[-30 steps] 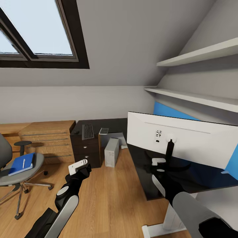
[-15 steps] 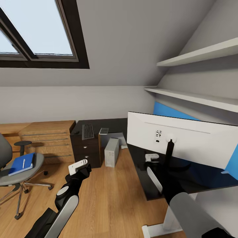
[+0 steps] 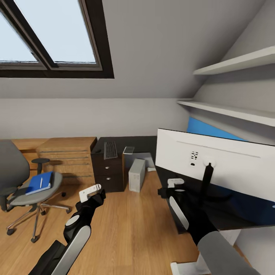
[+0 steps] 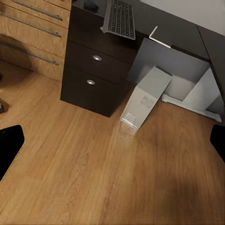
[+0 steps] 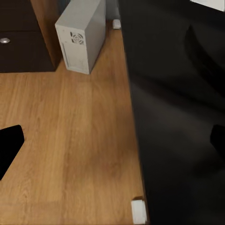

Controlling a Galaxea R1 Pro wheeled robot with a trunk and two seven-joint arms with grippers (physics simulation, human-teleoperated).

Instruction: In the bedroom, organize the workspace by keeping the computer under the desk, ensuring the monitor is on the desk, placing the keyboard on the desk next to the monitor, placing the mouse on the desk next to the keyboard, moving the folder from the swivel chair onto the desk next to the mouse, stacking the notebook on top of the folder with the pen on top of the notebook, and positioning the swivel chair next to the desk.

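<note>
While the monitor stands on the near wing of the black desk at 3 o'clock of the head view, white back showing, the right claw hangs at that desk's edge just left of the monitor's stand. I cannot tell how far its jaws are parted. The left claw hovers over the wooden floor at about 7 o'clock; its spread cannot be told either. The computer stands on the floor by the drawers, under the far wing, near 6 o'clock of centre. The keyboard lies on that far wing, with a small grey notebook just beside it. At 9 o'clock the swivel chair stands well apart from the desk, carrying the folder with the pen on it.
</note>
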